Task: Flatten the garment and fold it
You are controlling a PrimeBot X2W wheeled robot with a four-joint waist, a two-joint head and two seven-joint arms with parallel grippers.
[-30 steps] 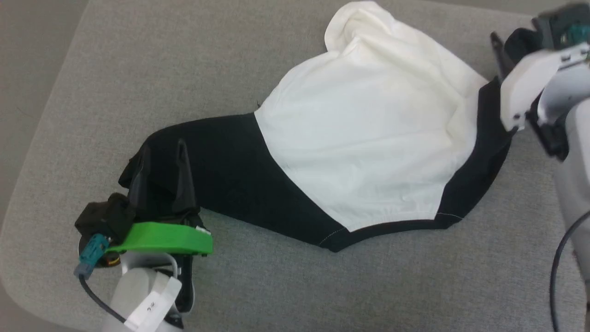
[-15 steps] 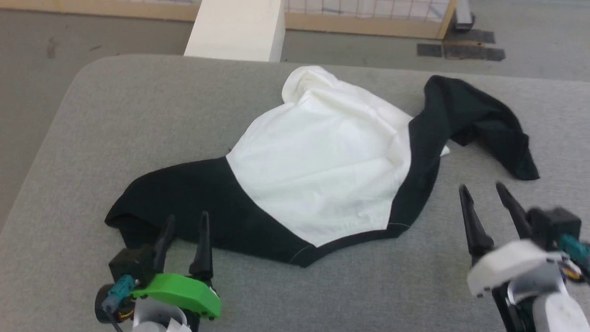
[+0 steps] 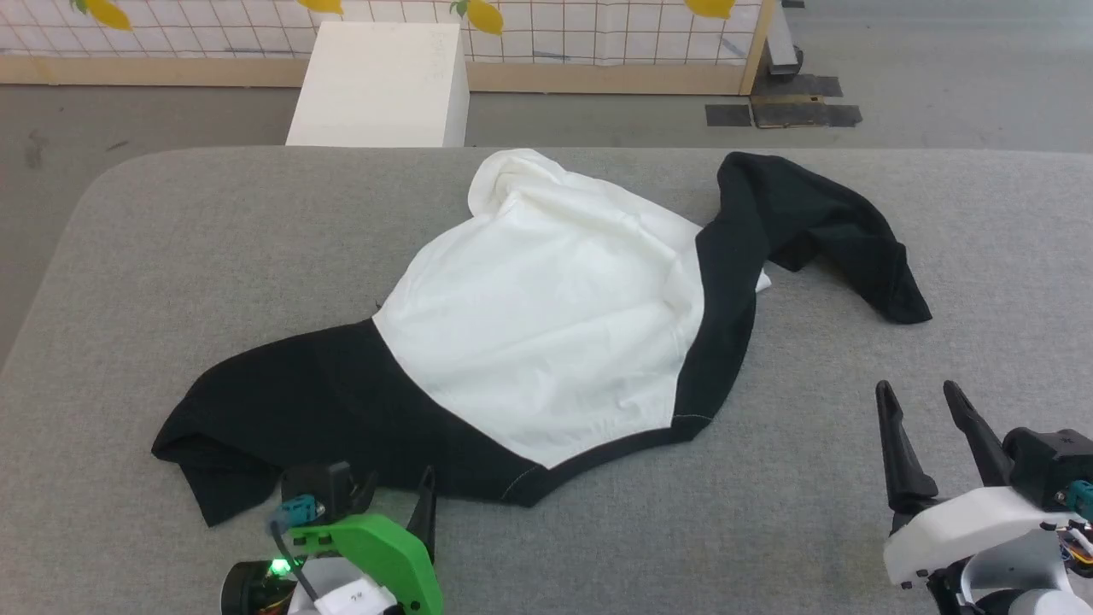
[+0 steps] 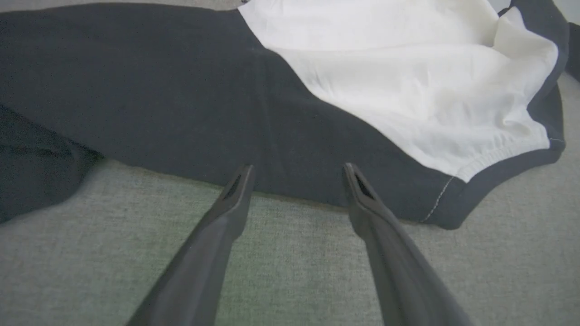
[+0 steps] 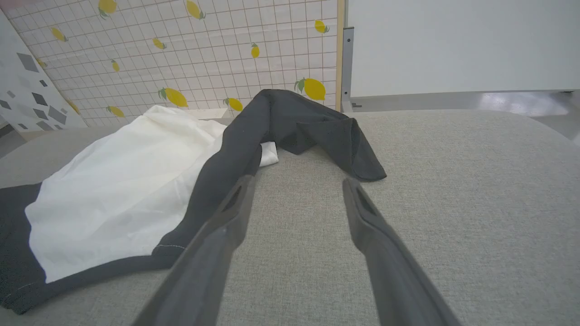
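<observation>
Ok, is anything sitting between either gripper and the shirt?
Nothing visible does. The left gripper, open, is at the garment's black near edge. The right gripper, also open, has just bare grey padding between it and the black sleeve.

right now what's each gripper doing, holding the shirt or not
left gripper: open, empty, by the shirt's black edge
right gripper: open, empty, apart from the shirt

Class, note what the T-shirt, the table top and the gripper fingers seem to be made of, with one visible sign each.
T-shirt: soft matte knit, likely cotton; it crumples and drapes.
Table top: grey woven fabric; visible weave.
Fingers: matte dark plastic, seemingly; smooth, rigid, slotted tips.
</observation>
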